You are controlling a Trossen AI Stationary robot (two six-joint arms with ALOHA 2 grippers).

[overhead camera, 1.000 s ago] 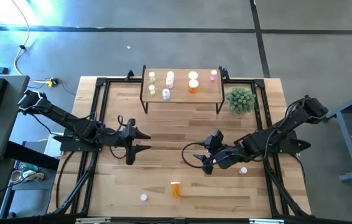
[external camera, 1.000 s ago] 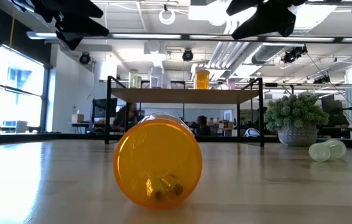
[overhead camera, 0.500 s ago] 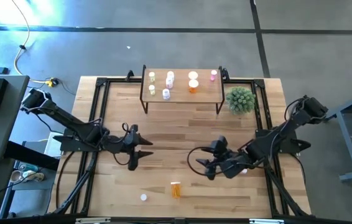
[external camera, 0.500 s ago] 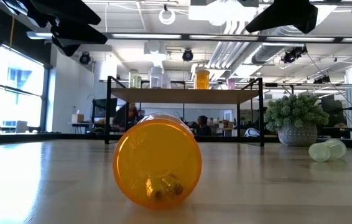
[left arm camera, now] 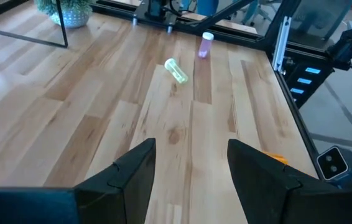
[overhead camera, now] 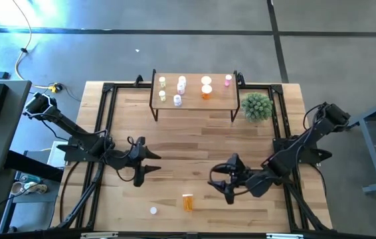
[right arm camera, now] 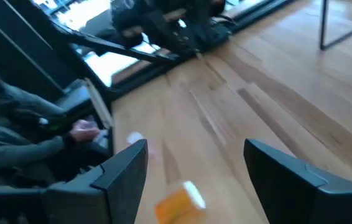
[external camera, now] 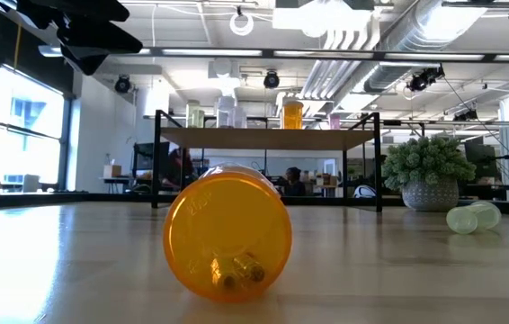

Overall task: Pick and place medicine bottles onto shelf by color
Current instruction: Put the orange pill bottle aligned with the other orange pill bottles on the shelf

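Orange bottle (overhead camera: 187, 202) lies on its side near open right tool (overhead camera: 228, 185).

no readable text, labels or signs anywhere

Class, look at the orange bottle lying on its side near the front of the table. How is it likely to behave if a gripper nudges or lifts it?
The orange bottle lies on its round side on the table, so a nudge would probably roll it. It looks nearly empty, with a few pills inside, so likely light. Its smooth wall may slip between the open right gripper's fingers.
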